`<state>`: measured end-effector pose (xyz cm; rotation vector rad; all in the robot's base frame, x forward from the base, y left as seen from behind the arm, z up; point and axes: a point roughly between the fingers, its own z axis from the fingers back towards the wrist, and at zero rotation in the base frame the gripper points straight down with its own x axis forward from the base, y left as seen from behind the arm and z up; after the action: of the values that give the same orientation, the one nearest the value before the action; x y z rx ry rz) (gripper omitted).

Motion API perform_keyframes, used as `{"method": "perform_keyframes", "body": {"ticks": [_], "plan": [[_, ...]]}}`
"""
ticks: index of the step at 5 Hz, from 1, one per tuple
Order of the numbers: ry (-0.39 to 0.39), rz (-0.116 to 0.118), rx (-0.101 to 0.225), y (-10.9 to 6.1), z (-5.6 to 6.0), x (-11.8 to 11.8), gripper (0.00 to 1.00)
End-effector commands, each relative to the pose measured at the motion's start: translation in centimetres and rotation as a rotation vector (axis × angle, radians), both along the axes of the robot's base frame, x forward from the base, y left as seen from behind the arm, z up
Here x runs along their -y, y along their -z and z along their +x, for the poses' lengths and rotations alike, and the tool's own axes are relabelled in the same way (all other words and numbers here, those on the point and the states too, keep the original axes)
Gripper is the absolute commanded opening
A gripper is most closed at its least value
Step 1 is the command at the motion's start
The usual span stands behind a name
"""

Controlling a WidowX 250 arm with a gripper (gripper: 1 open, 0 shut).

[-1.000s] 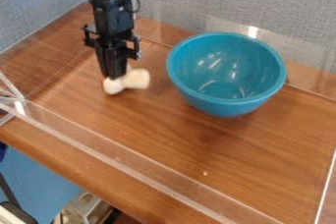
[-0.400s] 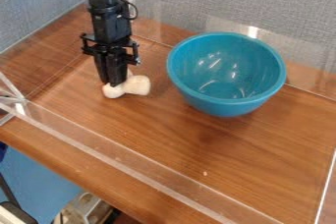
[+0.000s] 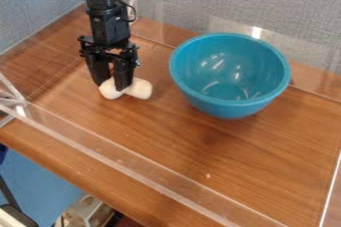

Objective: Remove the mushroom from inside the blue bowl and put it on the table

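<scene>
The mushroom (image 3: 134, 92), a small cream-white piece, lies on the brown wood table (image 3: 200, 151) just left of the blue bowl (image 3: 230, 75). The bowl stands upright and I see nothing inside it. My gripper (image 3: 110, 80) points almost straight down over the mushroom's left end. Its black fingers (image 3: 91, 72) stand apart and open, their tips down at the tabletop on either side of that end. The mushroom's cap end is partly hidden behind the fingers.
Low clear acrylic walls (image 3: 160, 176) run along the table's edges, one close to the front and another behind the bowl (image 3: 246, 30). A grey fabric wall stands at the back.
The fingers, pressed together on the mushroom a second ago, have spread apart. The mushroom stays lying on the table beside the bowl.
</scene>
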<state>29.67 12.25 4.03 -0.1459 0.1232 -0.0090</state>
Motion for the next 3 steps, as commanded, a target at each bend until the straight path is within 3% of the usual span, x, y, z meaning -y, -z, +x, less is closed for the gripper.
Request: {"method": "perform_keyframes", "body": {"ticks": [1, 3], "plan": [[-0.052, 0.024, 0.024, 0.3, 0.3, -1.0, 1.00], [-0.085, 0.038, 0.015, 2.0, 0.9, -1.5, 1.00]]}}
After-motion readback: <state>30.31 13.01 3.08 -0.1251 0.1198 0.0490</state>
